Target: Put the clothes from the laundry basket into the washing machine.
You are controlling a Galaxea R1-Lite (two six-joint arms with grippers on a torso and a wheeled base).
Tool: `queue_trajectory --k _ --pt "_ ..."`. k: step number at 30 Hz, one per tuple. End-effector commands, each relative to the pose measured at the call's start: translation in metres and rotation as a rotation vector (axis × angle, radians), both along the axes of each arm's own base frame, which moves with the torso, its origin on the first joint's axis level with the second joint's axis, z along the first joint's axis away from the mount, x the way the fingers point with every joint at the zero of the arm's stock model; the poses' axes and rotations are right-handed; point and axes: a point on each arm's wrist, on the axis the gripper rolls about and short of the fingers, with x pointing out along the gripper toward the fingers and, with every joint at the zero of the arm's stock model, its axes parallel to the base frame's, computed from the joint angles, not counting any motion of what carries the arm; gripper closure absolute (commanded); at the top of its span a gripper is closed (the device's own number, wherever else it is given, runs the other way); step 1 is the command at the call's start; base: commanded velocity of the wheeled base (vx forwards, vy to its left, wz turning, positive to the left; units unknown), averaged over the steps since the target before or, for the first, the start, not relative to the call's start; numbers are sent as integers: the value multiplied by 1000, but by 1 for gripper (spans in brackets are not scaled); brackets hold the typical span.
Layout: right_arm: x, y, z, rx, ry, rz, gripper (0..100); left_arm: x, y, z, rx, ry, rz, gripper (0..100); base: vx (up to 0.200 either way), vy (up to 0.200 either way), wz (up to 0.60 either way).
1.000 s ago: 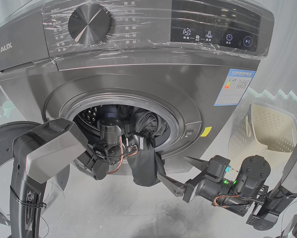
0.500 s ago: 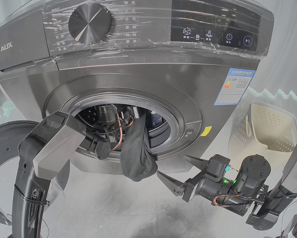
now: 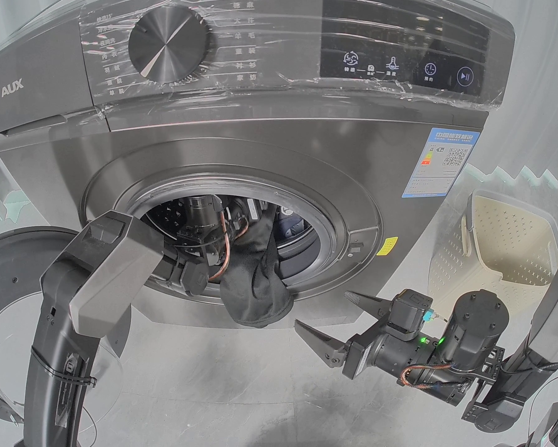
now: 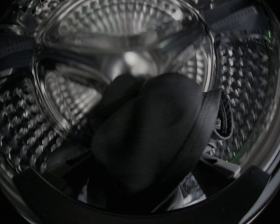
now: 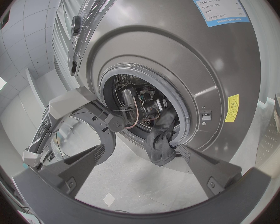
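Grey floor (image 3: pixel 217 380) runs beneath a front-loading washing machine (image 3: pixel 291 144) whose round door (image 3: pixel 5 280) stands swung open on the robot's left. A cream perforated laundry basket (image 3: pixel 515 243) stands to the right of the machine, tilted, its visible interior holding no clothes. The left arm reaches through the door opening, with the left gripper (image 3: pixel 249 208) inside the perforated steel drum (image 4: pixel 246 78). A dark garment (image 3: pixel 254 280) lies partly inside the drum, and its lower end hangs over the front lip of the opening. The garment lies close in front of the left wrist camera; the left gripper is open and does not grip it. The right gripper (image 3: pixel 322 310) hovers below and to the right of the opening, just beside the hanging cloth, its fingers (image 3: pixel 313 339) spread wide and grasping nothing.
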Motion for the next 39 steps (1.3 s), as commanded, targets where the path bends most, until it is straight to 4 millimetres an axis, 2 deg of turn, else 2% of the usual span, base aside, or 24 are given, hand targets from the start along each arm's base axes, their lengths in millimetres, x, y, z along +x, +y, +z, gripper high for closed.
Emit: queue_trajectory --k 1,3,8,9,10,16,21,22,27,34,36,39 --pt "0 0 0 -1 1 1 0 -43 11 17 74 181 -81 0 0 0 0" --pt "-1 1 0 0 0 6 0 -56 14 23 103 230 -105 0 0 0 0" --pt "-2 1 0 -1 1 7 0 -65 13 15 135 265 -126 0 0 0 0" --pt "-2 2 0 -1 1 9 0 -70 12 2 162 303 -149 0 0 0 0" --pt "-2 2 0 -1 1 9 0 -70 12 2 162 303 -149 0 0 0 0" --pt "-2 2 0 0 0 10 0 -75 5 -41 213 382 -173 0 0 0 0" --pt "-2 1 0 0 0 9 0 -71 2 -57 226 389 -174 0 0 0 0" --pt "-2 1 0 0 0 9 0 -69 2 -58 226 378 -173 100 0 0 0" --pt "-2 2 0 1 -1 9 0 -67 2 -54 221 359 -176 100 0 0 0" --pt "-2 2 0 0 0 10 0 -58 -4 -32 174 278 -174 100 0 0 0" --pt "-2 2 0 1 -1 10 0 -45 -8 -18 122 211 -154 100 0 0 0" --pt "-2 2 0 1 -1 10 0 -29 -10 -9 55 134 -120 100 0 0 0"
